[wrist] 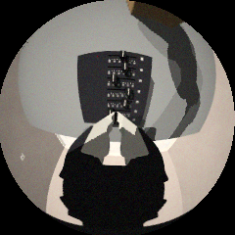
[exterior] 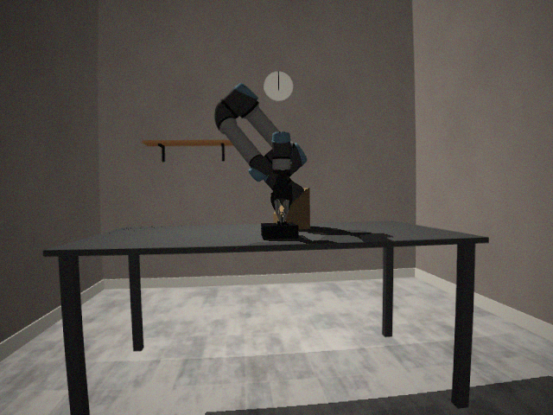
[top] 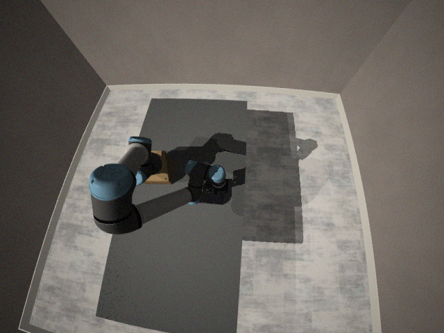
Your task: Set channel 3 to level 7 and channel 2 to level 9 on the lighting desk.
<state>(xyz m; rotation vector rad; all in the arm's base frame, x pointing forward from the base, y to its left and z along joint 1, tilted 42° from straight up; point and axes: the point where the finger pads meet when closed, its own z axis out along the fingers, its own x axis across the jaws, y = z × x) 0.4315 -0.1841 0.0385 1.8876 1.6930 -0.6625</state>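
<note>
The lighting desk (top: 216,198) (exterior: 279,232) (wrist: 92,88) is a dark box on the table. In the wrist view several black fader knobs stand in a column of slots with pale scale marks. One knob (wrist: 114,78) stands farthest left, another knob (wrist: 129,93) farther right. Channel numbers and levels are too small to read. My gripper (exterior: 282,220) (wrist: 116,113) is shut, fingers pointing down, with its tips low over the desk at the near end of the column. A dark knob shows right at the tips; whether they touch it is unclear. The top view hides the fingers beneath the wrist.
The desk sits on the grey table (top: 172,279) (exterior: 178,234). A wooden block (top: 164,172) (exterior: 302,212) stands at the arm's base. A shelf (exterior: 187,143) and a round clock (exterior: 278,86) are on the back wall. The arm's shadow falls across the table beside the desk.
</note>
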